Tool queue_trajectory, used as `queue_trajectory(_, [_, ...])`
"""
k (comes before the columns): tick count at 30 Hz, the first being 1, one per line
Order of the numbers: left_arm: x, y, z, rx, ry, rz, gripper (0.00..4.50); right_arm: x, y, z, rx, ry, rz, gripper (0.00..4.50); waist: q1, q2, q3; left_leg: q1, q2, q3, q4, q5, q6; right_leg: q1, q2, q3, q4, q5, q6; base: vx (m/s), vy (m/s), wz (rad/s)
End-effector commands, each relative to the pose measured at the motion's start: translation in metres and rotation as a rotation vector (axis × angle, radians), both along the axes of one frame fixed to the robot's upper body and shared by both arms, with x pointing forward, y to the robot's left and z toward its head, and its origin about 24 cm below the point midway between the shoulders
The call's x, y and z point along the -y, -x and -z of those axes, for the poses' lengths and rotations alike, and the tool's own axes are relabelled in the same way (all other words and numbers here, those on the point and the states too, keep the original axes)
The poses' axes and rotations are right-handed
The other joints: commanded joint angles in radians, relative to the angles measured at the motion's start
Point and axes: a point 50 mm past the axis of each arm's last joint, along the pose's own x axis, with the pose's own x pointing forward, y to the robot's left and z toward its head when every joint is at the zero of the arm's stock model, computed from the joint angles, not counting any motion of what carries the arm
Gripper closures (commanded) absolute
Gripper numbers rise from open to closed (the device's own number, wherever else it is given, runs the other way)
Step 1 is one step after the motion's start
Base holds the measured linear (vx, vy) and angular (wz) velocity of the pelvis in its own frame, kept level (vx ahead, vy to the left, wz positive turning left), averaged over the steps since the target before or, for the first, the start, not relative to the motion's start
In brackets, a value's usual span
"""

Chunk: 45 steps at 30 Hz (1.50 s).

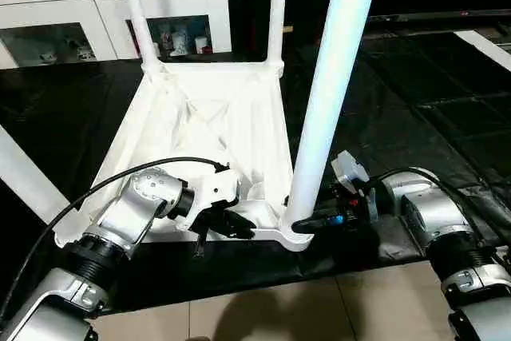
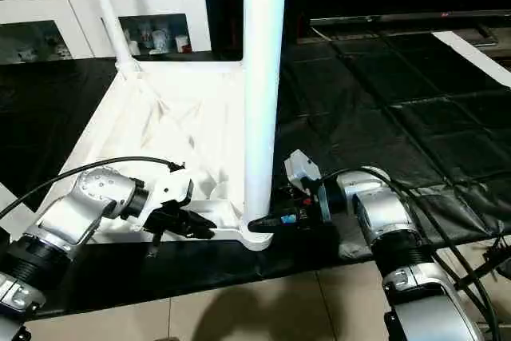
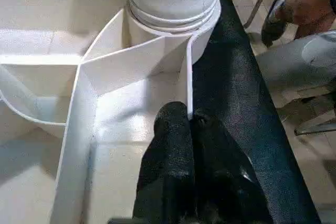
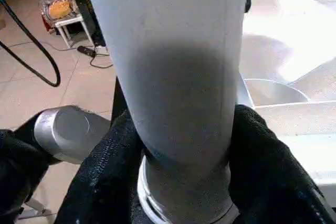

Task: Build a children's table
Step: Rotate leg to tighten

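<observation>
The children's table [image 1: 204, 129] was seen lying upside down on a black mat [image 1: 415, 117] spread over a raised work table, its ribbed underside turned upward. Four legs were seen standing upright in its corner sockets: two at the far corners, the far left leg [image 1: 136, 13] and the far right leg [image 1: 277, 9], and two at the near corners, closest to the robot. The near left leg [image 1: 24, 177] was seen at the left edge of the head view, standing in its corner socket.

The left gripper [image 1: 231, 224] was held at the near rim of the tabletop, its two black fingers [image 3: 170, 145] pressed together with the thin white rim wall pinched between them, just beside the socket of the near right leg. The right gripper [image 1: 307, 221] was placed at the base of the near right leg, low by the socket, with one finger [image 4: 105, 177] on each side of the tube and both pressed against it, so that the leg was clasped.

A white cabinet [image 1: 88, 5] with glass doors was seen beyond the mat, behind the far legs. Part of a person [image 3: 304, 30] was seen in the left wrist view, seated on the tiled floor beyond the mat's edge.
</observation>
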Motion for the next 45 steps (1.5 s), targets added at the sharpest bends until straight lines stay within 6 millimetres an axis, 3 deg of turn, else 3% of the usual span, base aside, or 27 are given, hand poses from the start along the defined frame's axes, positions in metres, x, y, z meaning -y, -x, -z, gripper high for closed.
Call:
queue_trajectory(1, [0.009, 0.005, 0.004, -0.03, -0.009, 0.039, 4.5, -0.005, 0.002, 0.0, -0.029, -0.025, -0.031, 2.5, -0.005, -0.007, -0.065, -0.005, 0.008, 0.02, -0.064, -0.151, 0.08, 0.065, -0.033, 0.03, -0.062, -0.194, -0.257, 0.0, 0.0, 0.0])
queue_trajectory(5, [0.012, 0.001, 0.007, -0.041, -0.003, -0.036, 4.5, -0.01, 0.004, 0.005, -0.061, -0.068, 0.033, 2.5, -0.002, -0.006, -0.061, -0.003, 0.009, 0.02, -0.066, -0.17, 0.075, 0.065, -0.033, 0.03, -0.065, -0.22, -0.251, 0.0, 0.0, 0.0])
queue_trajectory(9, [0.023, -0.007, 0.011, -0.028, 0.027, -0.175, 4.5, -0.025, 0.007, 0.022, -0.101, -0.117, 0.222, 2.5, -0.006, -0.004, -0.049, 0.007, 0.004, 0.017, -0.076, -0.266, 0.042, 0.058, -0.035, 0.03, -0.088, -0.415, -0.189, 0.0, 0.0, 0.0])
queue_trajectory(14, [0.035, -0.011, 0.012, -0.03, 0.051, -0.246, 4.5, -0.04, 0.008, 0.035, -0.124, -0.126, 0.338, 2.5, -0.039, -0.006, -0.038, 0.012, -0.009, 0.005, -0.08, -0.374, 0.02, 0.053, -0.036, 0.015, -0.119, -0.662, -0.081, 0.0, 0.0, 0.0])
queue_trajectory(15, [0.041, -0.014, 0.011, -0.026, 0.064, -0.279, 4.5, -0.049, 0.005, 0.039, -0.13, -0.124, 0.404, 2.5, -0.052, 0.0, -0.04, 0.015, -0.009, 0.001, -0.08, -0.385, 0.016, 0.049, -0.037, 0.012, -0.126, -0.675, -0.069, 0.0, 0.0, 0.0])
queue_trajectory(17, [0.051, -0.018, 0.009, -0.02, 0.084, -0.336, 4.5, -0.064, 0.0, 0.042, -0.141, -0.119, 0.507, 2.5, -0.062, 0.001, -0.04, 0.017, -0.012, 0.0, -0.08, -0.389, 0.013, 0.048, -0.036, 0.006, -0.13, -0.675, -0.067, 0.0, 0.0, 0.0])
queue_trajectory(20, [0.057, -0.021, 0.007, -0.014, 0.097, -0.374, 4.5, -0.073, -0.004, 0.044, -0.144, -0.106, 0.568, 2.5, -0.09, 0.006, -0.037, 0.006, -0.014, -0.01, -0.085, -0.432, 0.015, 0.056, -0.034, -0.012, -0.138, -0.693, -0.045, 0.0, 0.0, 0.0])
queue_trajectory(21, [0.061, -0.024, 0.005, -0.002, 0.105, -0.401, 4.5, -0.081, -0.009, 0.044, -0.154, -0.095, 0.633, 2.5, -0.1, 0.015, -0.037, 0.012, -0.012, -0.014, -0.086, -0.47, 0.018, 0.055, -0.035, -0.023, -0.146, -0.694, -0.043, 0.0, 0.0, 0.0])
queue_trajectory(23, [0.072, -0.031, 0.0, 0.022, 0.123, -0.476, 4.5, -0.097, -0.021, 0.043, -0.155, -0.054, 0.791, 2.5, -0.127, 0.024, -0.034, 0.008, -0.009, -0.026, -0.09, -0.53, 0.01, 0.064, -0.036, -0.05, -0.151, -0.671, -0.042, 0.0, 0.0, 0.0])
queue_trajectory(25, [0.074, -0.035, -0.002, 0.043, 0.123, -0.506, 4.5, -0.101, -0.026, 0.041, -0.148, -0.038, 0.846, 2.5, -0.145, 0.04, -0.031, 0.013, 0.002, -0.044, -0.103, -0.632, 0.017, 0.08, -0.034, -0.076, -0.155, -0.614, -0.033, 0.0, 0.0, 0.0])
queue_trajectory(26, [0.074, -0.037, -0.003, 0.058, 0.121, -0.521, 4.5, -0.103, -0.028, 0.04, -0.151, -0.036, 0.876, 2.5, -0.155, 0.044, -0.028, 0.001, 0.014, -0.056, -0.118, -0.685, 0.024, 0.103, -0.037, -0.08, -0.14, -0.545, -0.038, 0.0, 0.0, 0.0])
queue_trajectory(27, [0.075, -0.038, -0.004, 0.072, 0.116, -0.529, 4.5, -0.106, -0.031, 0.038, -0.153, -0.032, 0.9, 2.5, -0.156, 0.045, -0.026, 0.005, 0.023, -0.056, -0.129, -0.732, 0.031, 0.102, -0.036, -0.073, -0.126, -0.489, -0.056, 0.0, 0.0, 0.0])
queue_trajectory(29, [0.077, -0.04, -0.005, 0.084, 0.115, -0.548, 4.5, -0.109, -0.035, 0.036, -0.166, -0.021, 0.949, 2.5, -0.166, 0.034, -0.019, 0.037, 0.001, -0.043, -0.11, -0.729, 0.028, 0.074, -0.04, -0.088, -0.164, -0.592, -0.045, 0.0, 0.0, 0.0])
queue_trajectory(30, [0.077, -0.041, -0.005, 0.085, 0.116, -0.555, 4.5, -0.11, -0.036, 0.036, -0.172, -0.017, 0.962, 2.5, -0.174, 0.03, -0.021, 0.048, -0.019, -0.036, -0.085, -0.665, 0.028, 0.066, -0.049, -0.108, -0.192, -0.673, -0.019, 0.0, 0.0, 0.0])
queue_trajectory(31, [0.077, -0.041, -0.005, 0.087, 0.114, -0.56, 4.5, -0.11, -0.036, 0.035, -0.173, -0.031, 0.967, 2.5, -0.181, 0.034, -0.021, 0.035, -0.019, -0.039, -0.084, -0.634, 0.034, 0.08, -0.051, -0.125, -0.196, -0.68, 0.001, 0.0, 0.0, 0.0])
queue_trajectory(32, [0.076, -0.041, -0.005, 0.089, 0.112, -0.562, 4.5, -0.109, -0.037, 0.033, -0.165, -0.048, 0.965, 2.5, -0.185, 0.039, -0.02, 0.022, -0.01, -0.045, -0.093, -0.642, 0.034, 0.094, -0.05, -0.127, -0.185, -0.661, 0.01, 0.0, 0.0, 0.0])
queue_trajectory(33, [0.076, -0.041, -0.005, 0.089, 0.112, -0.562, 4.5, -0.109, -0.037, 0.033, -0.165, -0.048, 0.965, 1.94, -0.174, 0.053, -0.017, 0.004, 0.021, -0.058, -0.122, -0.721, 0.033, 0.114, -0.051, -0.112, -0.141, -0.588, 0.003, 0.0, 0.0, 0.0])
queue_trajectory(34, [0.076, -0.041, -0.004, 0.09, 0.11, -0.565, 4.5, -0.109, -0.037, 0.033, -0.158, -0.059, 0.966, 1.8, -0.165, 0.052, -0.015, 0.0, 0.043, -0.063, -0.147, -0.793, 0.025, 0.119, -0.051, -0.076, -0.088, -0.47, -0.04, 0.011, -0.082, 0.15])
queue_trajectory(35, [0.074, -0.041, -0.004, 0.09, 0.109, -0.564, 4.5, -0.107, -0.036, 0.033, -0.152, -0.064, 0.962, 1.8, -0.159, 0.043, -0.013, 0.012, 0.038, -0.057, -0.147, -0.8, 0.02, 0.103, -0.05, -0.067, -0.101, -0.488, -0.052, 0.011, -0.082, 0.15])
queue_trajectory(36, [0.071, -0.04, -0.003, 0.089, 0.105, -0.557, 4.5, -0.104, -0.035, 0.034, -0.141, -0.074, 0.951, 1.8, -0.163, 0.014, -0.012, 0.061, -0.021, -0.029, -0.085, -0.678, 0.018, 0.037, -0.058, -0.092, -0.187, -0.71, -0.028, 0.059, -0.04, 0.19])
queue_trajectory(37, [0.069, -0.04, -0.002, 0.088, 0.102, -0.552, 4.5, -0.102, -0.035, 0.034, -0.134, -0.081, 0.942, 1.6, -0.162, 0.01, -0.013, 0.08, -0.045, -0.016, -0.052, -0.59, 0.023, 0.02, -0.064, -0.115, -0.215, -0.789, -0.01, 0.087, 0.001, -0.02])
queue_trajectory(38, [0.066, -0.039, -0.001, 0.093, 0.098, -0.537, 4.5, -0.098, -0.033, 0.034, -0.124, -0.089, 0.928, 1.45, -0.167, 0.007, -0.019, 0.022, -0.05, -0.017, -0.045, -0.446, 0.044, 0.065, -0.067, -0.129, -0.205, -0.801, 0.034, 0.087, 0.001, -0.02])
queue_trajectory(39, [0.063, -0.038, 0.0, 0.091, 0.091, -0.524, 4.5, -0.093, -0.032, 0.034, -0.107, -0.101, 0.904, 1.45, -0.144, 0.02, -0.04, -0.019, -0.024, -0.032, -0.072, -0.327, 0.052, 0.106, -0.088, -0.092, -0.169, -0.668, 0.012, 0.08, -0.001, -0.15])
queue_trajectory(40, [0.063, -0.038, 0.0, 0.091, 0.091, -0.524, 4.5, -0.093, -0.032, 0.034, -0.107, -0.101, 0.904, 1.38, -0.14, 0.025, -0.038, -0.015, -0.015, -0.033, -0.078, -0.311, 0.055, 0.094, -0.083, -0.084, -0.164, -0.613, -0.016, 0.051, -0.001, 0.07])
queue_trajectory(41, [0.052, -0.034, 0.002, 0.077, 0.082, -0.476, 4.5, -0.074, -0.026, 0.034, -0.051, -0.105, 0.819, 1.26, -0.127, 0.025, -0.04, -0.005, -0.005, -0.027, -0.082, -0.277, 0.064, 0.081, -0.07, -0.069, -0.145, -0.472, -0.105, 0.051, -0.001, 0.07])
queue_trajectory(42, [0.049, -0.033, 0.002, 0.076, 0.081, -0.455, 4.5, -0.068, -0.025, 0.033, -0.038, -0.109, 0.798, 1.14, -0.12, 0.021, -0.042, -0.014, -0.001, -0.022, -0.084, -0.243, 0.077, 0.087, -0.066, -0.057, -0.13, -0.41, -0.141, 0.0, 0.0, 0.0])
queue_trajectory(45, [0.043, -0.029, 0.003, 0.065, 0.072, -0.407, 4.5, -0.054, -0.023, 0.03, -0.01, -0.123, 0.755, 0.93, -0.11, 0.027, -0.047, -0.005, 0.003, -0.013, -0.084, -0.243, 0.09, 0.079, -0.062, -0.047, -0.119, -0.38, -0.18, 0.055, 0.003, 0.05])
